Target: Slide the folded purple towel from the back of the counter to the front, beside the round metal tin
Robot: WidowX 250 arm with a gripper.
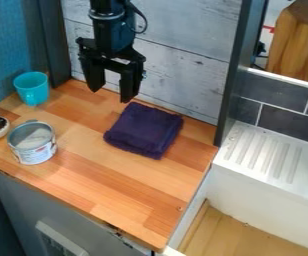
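Okay, we see gripper [110,96] spread, nothing between fingers; folded cloth [144,130] lies below, toward near right.

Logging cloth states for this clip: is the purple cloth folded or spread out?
Folded: the purple cloth lies as a compact, thick, squarish pad on the wooden counter, its edges stacked.
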